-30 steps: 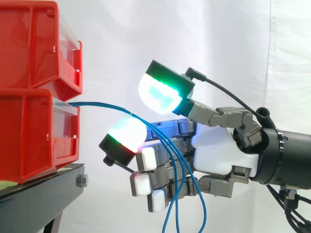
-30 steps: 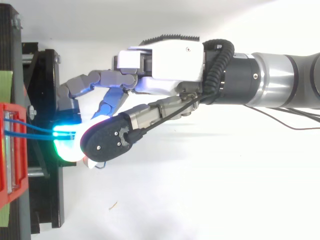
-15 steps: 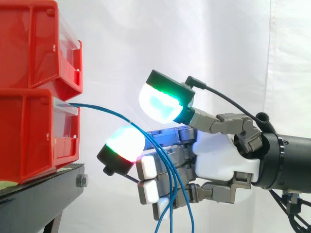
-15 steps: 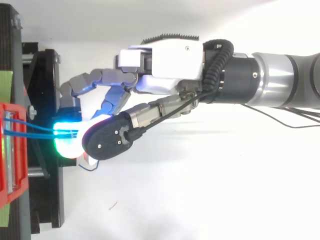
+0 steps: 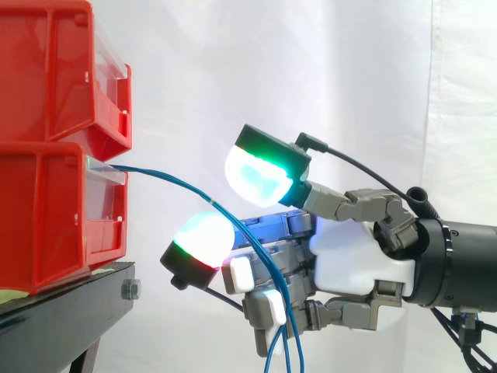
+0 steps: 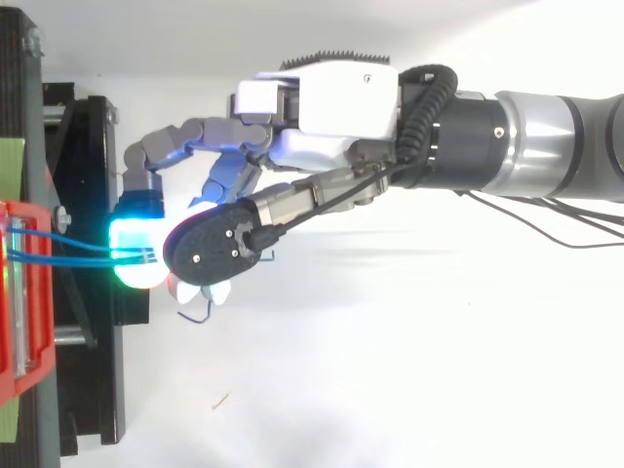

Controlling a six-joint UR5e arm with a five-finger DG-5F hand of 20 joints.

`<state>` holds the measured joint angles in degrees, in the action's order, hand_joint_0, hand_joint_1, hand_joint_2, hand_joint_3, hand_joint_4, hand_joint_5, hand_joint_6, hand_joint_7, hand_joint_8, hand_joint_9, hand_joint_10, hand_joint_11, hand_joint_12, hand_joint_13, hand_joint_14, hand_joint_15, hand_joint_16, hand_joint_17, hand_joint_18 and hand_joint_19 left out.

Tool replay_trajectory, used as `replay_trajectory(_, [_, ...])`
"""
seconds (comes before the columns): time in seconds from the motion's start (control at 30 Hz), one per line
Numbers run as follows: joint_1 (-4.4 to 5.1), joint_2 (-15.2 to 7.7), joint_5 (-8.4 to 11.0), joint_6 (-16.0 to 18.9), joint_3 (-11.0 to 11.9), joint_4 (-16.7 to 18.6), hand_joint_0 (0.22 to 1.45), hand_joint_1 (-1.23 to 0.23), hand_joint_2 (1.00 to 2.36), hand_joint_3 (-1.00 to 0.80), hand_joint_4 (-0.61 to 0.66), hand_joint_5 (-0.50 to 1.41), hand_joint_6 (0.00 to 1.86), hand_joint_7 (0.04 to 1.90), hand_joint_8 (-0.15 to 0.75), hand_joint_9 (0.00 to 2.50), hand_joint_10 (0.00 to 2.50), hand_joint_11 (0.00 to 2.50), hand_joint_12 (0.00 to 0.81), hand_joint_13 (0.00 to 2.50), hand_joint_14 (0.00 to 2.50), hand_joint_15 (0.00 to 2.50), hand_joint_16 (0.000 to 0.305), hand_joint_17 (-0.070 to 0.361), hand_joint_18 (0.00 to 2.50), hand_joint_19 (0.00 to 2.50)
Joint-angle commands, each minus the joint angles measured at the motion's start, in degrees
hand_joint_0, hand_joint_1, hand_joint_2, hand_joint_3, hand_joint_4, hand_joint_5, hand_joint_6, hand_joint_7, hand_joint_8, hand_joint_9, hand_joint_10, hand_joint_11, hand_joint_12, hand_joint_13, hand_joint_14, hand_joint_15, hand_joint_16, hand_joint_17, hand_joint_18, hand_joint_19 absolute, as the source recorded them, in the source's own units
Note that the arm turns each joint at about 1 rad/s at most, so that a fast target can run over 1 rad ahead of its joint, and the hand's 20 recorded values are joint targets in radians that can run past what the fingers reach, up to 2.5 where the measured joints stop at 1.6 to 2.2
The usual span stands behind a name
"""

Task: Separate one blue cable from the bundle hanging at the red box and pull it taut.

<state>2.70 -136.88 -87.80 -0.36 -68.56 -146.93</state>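
— Where was the bundle at that moment?

— The blue cables (image 5: 167, 180) came out of the front of the lower red bin (image 5: 46, 217). That bin sat at the right end of the black stand (image 5: 62, 318), under the upper red bin (image 5: 54, 70). The strands arched away from it as one tight group, ran across the front of the hand (image 5: 349, 249) and hung loose below it. From above, the blue cables (image 6: 78, 255) ran side by side from the bin straight to the hand.

— Did the hand have hold of one?

— I could not tell. The strands lay against it, but whether it gripped any of them or they merely rested on it was hidden. No strand stood clearly apart from the rest, so I judged the separating not yet done. Nothing was taut either: the run from the bin bowed in a curve.

— What could have gone wrong from there?

— Mostly, taking the whole bundle. The strands touched one another where they met the hand, so a pull away from the bin would likely have dragged several along. Second, a slip: a thin, smooth cable lying loosely could slide off as tension rose. Third, too hard or too slanted a pull might have tugged the cable out of the bin, or drawn the bin toward the stand's edge.
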Motion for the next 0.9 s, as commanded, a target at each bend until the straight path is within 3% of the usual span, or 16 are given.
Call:
replay_trajectory(0.0, [-0.32, -0.5, 0.0, 0.19, 0.0, 0.24, 0.59, -0.48, 1.0, -0.48, 0.25, -0.12, 0.5, 1.17, 0.336, 1.02, 0.01, 0.58, 0.369, 1.17, 0.02, 0.76, 0.046, 0.102, 0.94, 0.72])
replay_trajectory(0.43, [-0.5, -0.5, -0.35, 0.45, 0.0, 0.77, 0.6, -0.59, 1.0, -0.48, 0.24, -0.12, 0.5, 1.2, 0.333, 1.02, 0.02, 0.6, 0.364, 1.17, 0.02, 0.77, 0.046, 0.103, 0.94, 0.7])
replay_trajectory(0.73, [0.03, -0.41, -0.35, 0.71, 0.44, 1.03, 0.6, -0.62, 1.0, -0.46, 0.22, -0.11, 0.5, 1.28, 0.332, 1.03, 0.01, 0.6, 0.362, 1.17, 0.02, 0.76, 0.046, 0.103, 0.95, 0.7])
replay_trajectory(0.87, [-0.06, -0.41, -1.94, 1.06, 1.76, 0.15, 0.61, -0.62, 1.0, -0.44, 0.21, -0.11, 0.5, 1.31, 0.334, 1.03, 0.02, 0.61, 0.36, 1.17, 0.02, 0.76, 0.045, 0.102, 0.94, 0.7])
